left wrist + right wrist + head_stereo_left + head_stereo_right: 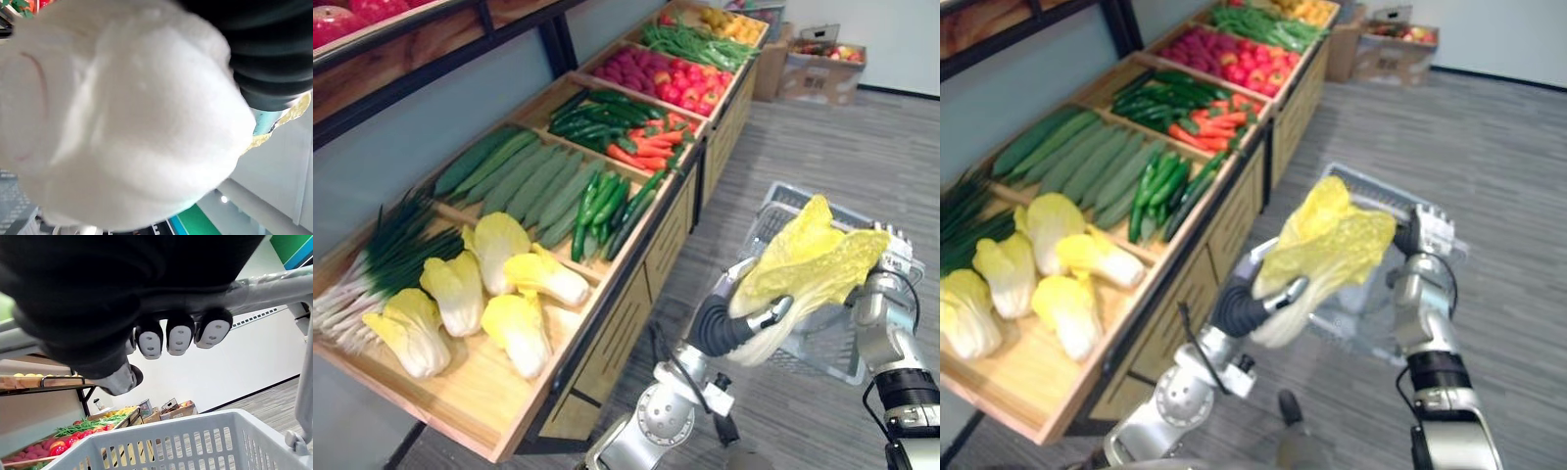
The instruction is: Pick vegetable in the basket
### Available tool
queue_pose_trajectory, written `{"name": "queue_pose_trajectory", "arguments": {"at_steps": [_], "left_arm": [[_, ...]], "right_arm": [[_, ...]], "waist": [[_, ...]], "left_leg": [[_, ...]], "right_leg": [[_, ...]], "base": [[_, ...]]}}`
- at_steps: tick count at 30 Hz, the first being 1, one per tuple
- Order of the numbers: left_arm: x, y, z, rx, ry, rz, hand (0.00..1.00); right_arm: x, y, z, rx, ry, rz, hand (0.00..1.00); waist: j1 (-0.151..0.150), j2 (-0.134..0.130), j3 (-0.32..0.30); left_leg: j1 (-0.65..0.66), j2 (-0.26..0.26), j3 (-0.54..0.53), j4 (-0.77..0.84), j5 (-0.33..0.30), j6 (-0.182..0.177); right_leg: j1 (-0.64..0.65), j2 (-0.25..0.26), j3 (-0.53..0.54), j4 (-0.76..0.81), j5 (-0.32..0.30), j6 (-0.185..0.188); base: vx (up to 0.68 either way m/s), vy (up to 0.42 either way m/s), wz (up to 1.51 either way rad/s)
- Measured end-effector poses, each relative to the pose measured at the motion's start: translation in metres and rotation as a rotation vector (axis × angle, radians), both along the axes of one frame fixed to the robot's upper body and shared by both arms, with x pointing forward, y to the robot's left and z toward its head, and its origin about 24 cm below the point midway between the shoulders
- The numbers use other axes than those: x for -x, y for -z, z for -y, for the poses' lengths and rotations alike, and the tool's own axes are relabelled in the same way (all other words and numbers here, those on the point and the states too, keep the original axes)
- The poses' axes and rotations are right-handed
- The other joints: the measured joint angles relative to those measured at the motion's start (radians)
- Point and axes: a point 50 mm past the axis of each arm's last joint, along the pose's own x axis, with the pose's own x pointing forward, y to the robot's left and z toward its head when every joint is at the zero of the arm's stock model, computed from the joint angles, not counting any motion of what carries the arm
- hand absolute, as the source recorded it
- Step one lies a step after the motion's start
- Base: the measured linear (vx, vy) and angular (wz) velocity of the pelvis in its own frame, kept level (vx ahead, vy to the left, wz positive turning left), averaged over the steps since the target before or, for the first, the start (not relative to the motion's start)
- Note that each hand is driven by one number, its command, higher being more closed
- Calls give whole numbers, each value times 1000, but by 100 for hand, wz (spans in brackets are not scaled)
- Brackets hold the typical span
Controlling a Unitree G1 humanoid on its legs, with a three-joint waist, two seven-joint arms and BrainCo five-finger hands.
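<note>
A napa cabbage [815, 257] with yellow leaves and a white stem [127, 122] hangs in the air, and my left hand [771, 314] is shut round its stem. It is held just above and in front of the grey plastic basket [775, 209], leaves pointing toward the basket's far side. My right hand [1427, 231] is beside the cabbage, at the basket's right. Its fingers [178, 335] curl over the basket's grey handle [276, 288], with the basket's slotted wall [195, 443] hanging below it.
A long wooden produce stand [636, 294] runs along my left. It holds more napa cabbages [514, 294], scallions [382, 259], cucumbers [524, 176], green peppers [602, 206], carrots [646, 147] and red fruit [680, 78]. Cardboard boxes [818, 69] stand at the back. Grey carpet [822, 147] lies to the right.
</note>
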Motion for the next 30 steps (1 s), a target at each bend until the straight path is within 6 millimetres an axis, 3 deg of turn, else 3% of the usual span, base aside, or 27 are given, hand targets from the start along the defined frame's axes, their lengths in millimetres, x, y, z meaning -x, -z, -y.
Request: {"name": "queue_pose_trajectory", "arguments": {"at_steps": [7,8,13,16,18,22,26,30], "left_arm": [[-7,61,7,-202,2,-219,100],[-17,87,14,-320,-35,-291,100],[-33,91,18,-362,-55,-294,100],[-57,113,4,-522,-189,-323,100],[-71,109,0,-524,-262,-337,100],[-89,89,6,-476,-331,-292,100],[-95,82,11,-472,-348,-260,100],[-96,87,9,-495,-373,-281,100]], "right_arm": [[-2,0,-15,-53,-32,37,100],[-9,-4,-26,-78,-64,54,100],[-11,-2,-31,-73,-87,32,100],[-15,9,-56,-96,-208,-34,100],[-16,12,-65,-105,-262,-46,100],[-17,14,-74,-94,-312,-64,100],[-15,22,-84,-84,-376,-107,100],[-10,35,-96,-73,-443,-169,100]], "waist": [[-4,-2,1],[-32,-4,21],[-59,-4,37],[-87,-10,44],[-103,-18,64],[-105,-19,70],[-113,-21,71],[-114,-23,73]], "left_leg": [[-9,-7,-29,-1,2,4],[-8,-19,-31,-11,5,9],[11,-39,-27,-35,8,13],[20,-53,-20,-55,10,16],[25,-62,-21,-57,11,17],[40,-76,-21,-83,12,19],[57,-89,-24,-107,13,20],[70,-103,-23,-127,17,25]], "right_leg": [[5,-10,-15,-2,0,0],[6,-15,-8,-13,0,0],[17,-18,7,-30,1,1],[17,-19,22,-42,7,2],[14,-21,27,-43,8,3],[14,-20,44,-46,9,3],[14,-20,58,-49,10,5],[15,-21,68,-50,11,7]], "base": [[-2,-17,8],[4,-41,-4],[7,-11,-4],[11,-13,-16],[18,-18,-4],[19,-24,-11],[26,-41,-15],[28,-48,-8]]}}
